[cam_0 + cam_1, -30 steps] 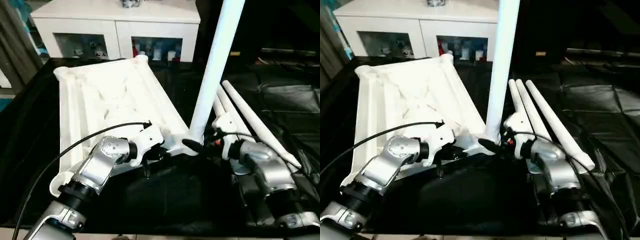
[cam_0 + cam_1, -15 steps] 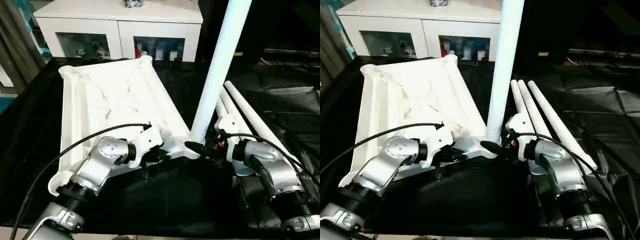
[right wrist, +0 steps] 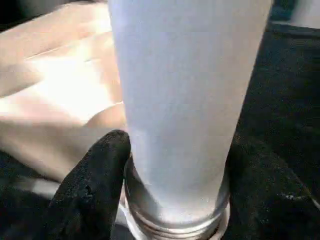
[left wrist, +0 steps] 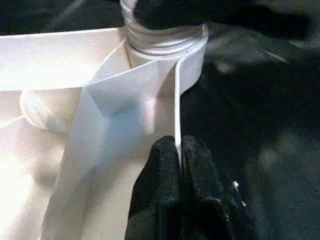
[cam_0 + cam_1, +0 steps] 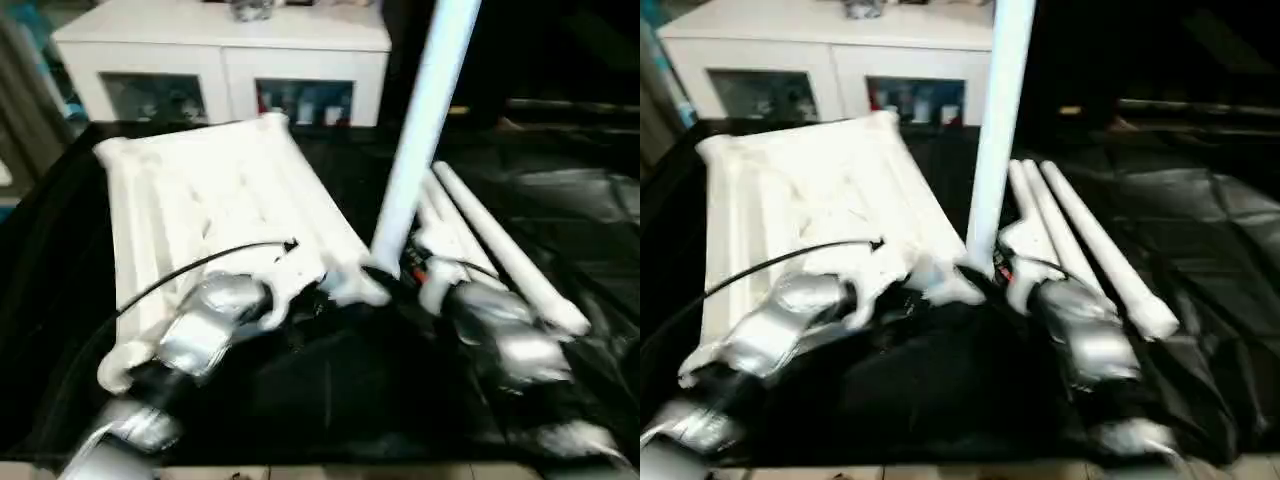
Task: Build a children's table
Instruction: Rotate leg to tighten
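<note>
The children's table top [image 5: 210, 200] lies upside down on the black cover, ribbed side up. One white leg [image 5: 420, 120] stands upright in the near right corner socket [image 4: 165, 45], its threaded base showing at the socket's mouth. My right gripper [image 3: 175, 195] grips that leg's base, one black finger [image 3: 95, 185] on each side and touching it. My left gripper [image 4: 178, 160] is shut on the top's thin rim wall, a little way along from that corner. Three loose legs [image 5: 500, 250] lie side by side to the right of the upright one.
A white cabinet [image 5: 220, 60] with glass doors stands behind the work surface. Crinkled black sheeting [image 5: 590, 200] covers the surface to the right. A black cable [image 5: 200, 265] arcs over my left forearm.
My right gripper's fingers have closed in on the upright leg's base. The left gripper keeps its hold on the rim. The head camera has shifted a little.
</note>
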Tool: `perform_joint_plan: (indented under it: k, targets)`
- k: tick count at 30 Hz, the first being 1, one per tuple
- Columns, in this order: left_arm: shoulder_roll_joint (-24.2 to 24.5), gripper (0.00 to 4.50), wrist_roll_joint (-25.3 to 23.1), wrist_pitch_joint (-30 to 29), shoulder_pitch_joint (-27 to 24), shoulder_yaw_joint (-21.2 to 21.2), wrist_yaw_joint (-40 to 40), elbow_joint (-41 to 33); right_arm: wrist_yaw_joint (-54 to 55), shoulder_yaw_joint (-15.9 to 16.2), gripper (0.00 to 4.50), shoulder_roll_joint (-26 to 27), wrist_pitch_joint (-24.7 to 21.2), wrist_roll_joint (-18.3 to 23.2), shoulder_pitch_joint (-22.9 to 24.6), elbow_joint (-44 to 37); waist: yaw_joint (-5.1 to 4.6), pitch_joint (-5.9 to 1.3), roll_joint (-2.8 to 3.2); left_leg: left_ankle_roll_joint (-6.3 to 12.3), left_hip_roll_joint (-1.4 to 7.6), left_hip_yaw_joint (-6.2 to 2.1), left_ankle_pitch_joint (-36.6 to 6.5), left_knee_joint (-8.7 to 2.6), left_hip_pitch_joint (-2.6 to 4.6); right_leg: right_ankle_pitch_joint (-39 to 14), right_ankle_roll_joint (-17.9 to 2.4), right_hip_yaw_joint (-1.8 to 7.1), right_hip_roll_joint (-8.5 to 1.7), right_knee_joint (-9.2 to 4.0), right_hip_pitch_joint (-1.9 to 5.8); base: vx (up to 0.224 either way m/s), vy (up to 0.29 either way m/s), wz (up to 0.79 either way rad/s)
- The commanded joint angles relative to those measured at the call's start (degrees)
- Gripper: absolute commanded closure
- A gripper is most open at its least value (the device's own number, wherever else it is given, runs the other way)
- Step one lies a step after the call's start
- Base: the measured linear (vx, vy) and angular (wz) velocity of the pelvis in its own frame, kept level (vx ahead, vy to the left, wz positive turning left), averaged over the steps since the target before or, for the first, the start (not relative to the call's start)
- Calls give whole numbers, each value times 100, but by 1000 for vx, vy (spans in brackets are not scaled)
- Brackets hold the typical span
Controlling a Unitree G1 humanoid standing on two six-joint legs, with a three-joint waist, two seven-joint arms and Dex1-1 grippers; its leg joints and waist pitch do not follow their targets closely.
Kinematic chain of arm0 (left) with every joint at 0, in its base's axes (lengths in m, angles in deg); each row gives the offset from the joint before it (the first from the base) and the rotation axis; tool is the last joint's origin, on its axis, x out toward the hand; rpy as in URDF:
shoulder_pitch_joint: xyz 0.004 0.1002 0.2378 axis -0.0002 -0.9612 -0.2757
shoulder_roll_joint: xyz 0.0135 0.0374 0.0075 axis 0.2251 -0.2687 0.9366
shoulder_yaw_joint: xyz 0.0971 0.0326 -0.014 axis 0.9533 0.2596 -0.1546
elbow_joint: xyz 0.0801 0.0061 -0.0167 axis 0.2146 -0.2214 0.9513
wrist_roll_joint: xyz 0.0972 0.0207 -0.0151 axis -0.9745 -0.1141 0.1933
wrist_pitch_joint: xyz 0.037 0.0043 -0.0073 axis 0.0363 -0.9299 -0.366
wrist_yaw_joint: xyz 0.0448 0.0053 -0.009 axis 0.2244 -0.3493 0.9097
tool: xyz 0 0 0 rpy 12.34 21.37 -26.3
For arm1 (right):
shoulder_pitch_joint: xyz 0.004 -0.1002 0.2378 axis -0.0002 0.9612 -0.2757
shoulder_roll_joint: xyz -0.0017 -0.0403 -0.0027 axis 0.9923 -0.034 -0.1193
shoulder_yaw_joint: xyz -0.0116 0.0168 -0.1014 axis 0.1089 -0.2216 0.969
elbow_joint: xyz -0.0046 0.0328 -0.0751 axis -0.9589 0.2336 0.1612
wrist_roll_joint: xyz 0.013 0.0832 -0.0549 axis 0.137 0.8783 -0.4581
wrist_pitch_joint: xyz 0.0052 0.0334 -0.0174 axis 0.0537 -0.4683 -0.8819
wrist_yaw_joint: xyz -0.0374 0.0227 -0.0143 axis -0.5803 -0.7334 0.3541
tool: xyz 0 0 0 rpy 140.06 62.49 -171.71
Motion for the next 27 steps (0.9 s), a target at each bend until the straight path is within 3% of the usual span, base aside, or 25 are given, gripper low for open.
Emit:
perform_joint_plan:
  k: [1, 2, 3, 5, 6, 7, 8, 9, 10, 11, 12, 13, 14, 15, 16, 17, 18, 19, 20, 21, 22, 23, 24, 27]
  targets:
    - [-304, 450, -31, -201, 178, -94, 546, 308, 1025, -176, 189, 259, -333, -133, 3, 771, -44, -248, 16, -61, 159, -193, -2606, -417, 95, -3709, -464, 104, -295, -638, 106, -57, 17, -5]
    - [-436, 450, -64, -248, 277, -122, 766, 438, 1303, -195, 198, 412, -294, -153, -98, 940, -116, -242, 37, -88, 135, -234, -2915, -379, 161, -4005, -319, 14, -289, -720, 60, -57, 17, -5]
    - [-531, 450, -82, -271, 347, -131, 897, 526, 1507, -208, 198, 535, -251, -178, -183, 1066, -150, -231, 52, -83, 136, -242, -3017, -377, 159, -4037, -293, -16, -284, -742, 55, -61, 24, -4]
    - [-628, 450, -131, -206, 439, -101, 1034, 652, 1449, -57, 204, 701, -117, -305, -303, 1155, -210, -209, 138, -92, 178, -314, -3505, -424, 209, -3897, -170, -203, -242, -831, 119, -62, 37, -8]
    - [-629, 450, -143, -149, 448, -74, 1008, 657, 1416, -26, 204, 749, -103, -324, -330, 1148, -258, -193, 189, -118, 253, -389, -3935, -518, 183, -3501, -165, -299, -232, -807, 242, -40, 53, -8]
    - [-623, 450, -142, -132, 445, -62, 978, 646, 1435, -37, 204, 761, -115, -315, -337, 1145, -258, -165, 226, -173, 351, -435, -4379, -693, 120, -2918, -290, -276, -204, -640, 350, 0, 0, 0]
    - [-638, 450, -148, -143, 454, -66, 972, 660, 1463, -62, 204, 789, -92, -313, -369, 1187, -239, -176, 220, -228, 365, -417, -4620, -745, 156, -2664, -422, -205, -212, -544, 338, 0, 0, 0]
    - [-622, 450, -170, -109, 447, -52, 955, 651, 1392, -54, 204, 803, -31, -310, -380, 1199, -249, -181, 175, -227, 316, -380, -4587, -691, 216, -2801, -470, -182, -246, -603, 263, 0, 0, 0]
    - [-575, 450, -206, -50, 426, -11, 901, 621, 1347, -60, 204, 807, 48, -305, -384, 1198, -275, -164, 134, -214, 166, -345, -4307, -477, 363, -3492, -414, -235, -344, -847, 84, 0, 0, 0]
    - [-522, 450, -226, -36, 396, 27, 850, 580, 1269, -67, 204, 810, 169, -274, -390, 1199, -351, -108, 121, -98, 111, -343, -4170, -370, 406, -4165, -108, -466, -332, -1044, 73, 0, 0, 0]
    - [-497, 450, -204, 7, 375, 35, 793, 566, 1254, -83, 174, 806, 212, -253, -398, 1198, -367, -105, 143, -66, 126, -358, -4131, -383, 357, -4277, 31, -545, -320, -1060, 155, 0, 0, 0]
    - [-470, 450, -188, 15, 353, 43, 740, 539, 1194, -86, 174, 789, 283, -235, -402, 1186, -355, -100, 232, -83, 284, -412, -4431, -597, 187, -3800, 58, -588, -262, -805, 397, 0, 0, 0]
    - [-447, 450, -184, 17, 335, 52, 704, 515, 1128, -89, 140, 775, 318, -210, -397, 1158, -254, -136, 303, -167, 449, -481, -4694, -825, -68, -2930, -138, -346, -290, -135, 684, 0, 0, 0]
    - [-401, 450, -176, 48, 304, 70, 629, 479, 1035, -113, 140, 752, 378, -166, -401, 1124, -148, -133, 279, -249, 510, -375, -5121, -1117, -75, -1437, -418, -133, -195, 254, 608, 0, 0, 0]
    - [-392, 450, -175, 56, 299, 73, 616, 473, 1022, -119, 139, 748, 388, -159, -403, 1121, -100, -147, -40, -259, 155, -267, -4460, -636, 377, -2908, -470, 60, -326, -425, 48, 29, -86, 17]
    - [-308, 450, -133, 125, 239, 90, 458, 410, 807, -111, 130, 638, 466, -162, -403, 1030, -28, -145, -138, -15, -106, -205, -2886, -6, 443, -5163, -123, 25, -616, -878, -142, 29, -86, 17]
    - [-308, 450, -133, 125, 239, 90, 458, 410, 807, -111, 114, 638, 466, -162, -403, 1030, 27, -177, -112, 113, -47, -277, -2171, -38, 246, -5402, -107, 145, -783, -848, 76, 87, -86, -4]
    - [-249, 450, -113, 203, 206, 109, 343, 370, 650, -95, 101, 552, 453, -153, -387, 942, 115, -324, -46, 148, 88, -365, -1127, -355, -222, -4379, -124, 143, -654, -556, 471, 98, -37, -26]
    - [-140, 450, -74, 289, 142, 153, 131, 278, 301, -39, 101, 355, 391, -111, -307, 692, 159, -371, 10, 128, 158, -374, -764, -410, -218, -3420, -254, 139, -561, -469, 429, 98, -37, -26]
    - [-103, 450, -55, 313, 122, 172, 62, 250, 177, -23, 101, 290, 380, -98, -277, 609, 147, -351, 75, 200, 205, -340, -657, -405, -133, -1854, -681, 125, -386, -336, 280, 98, -19, -9]
    - [-28, 450, -23, 353, 88, 191, -61, 202, -82, 23, 101, 140, 329, -63, -198, 416, 132, -329, 55, 236, 206, -289, -1234, -431, -90, -1565, -1026, 119, -337, -322, 252, 0, 0, 0]
    - [73, 450, 26, 432, 43, 214, -248, 136, -435, 102, 101, -75, 270, -32, -74, 148, 137, -349, 54, 239, 174, -259, -1438, -402, -99, -1478, -1187, 144, -354, -302, 289, 0, 0, 0]
    - [122, 450, 51, 479, 24, 225, -345, 106, -613, 144, 101, -186, 243, -20, -11, 18, 144, -374, 35, 290, 169, -257, -1308, -390, -128, -1278, -1225, 148, -348, -276, 330, 55, -6, 5]
    - [331, 450, 55, 587, -38, 287, -628, 4, -1235, 271, 101, -559, 127, 91, 258, -458, 165, -385, 97, 549, 188, -240, -934, -366, -169, -678, -1364, 143, -322, -217, 337, 37, 1, 0]
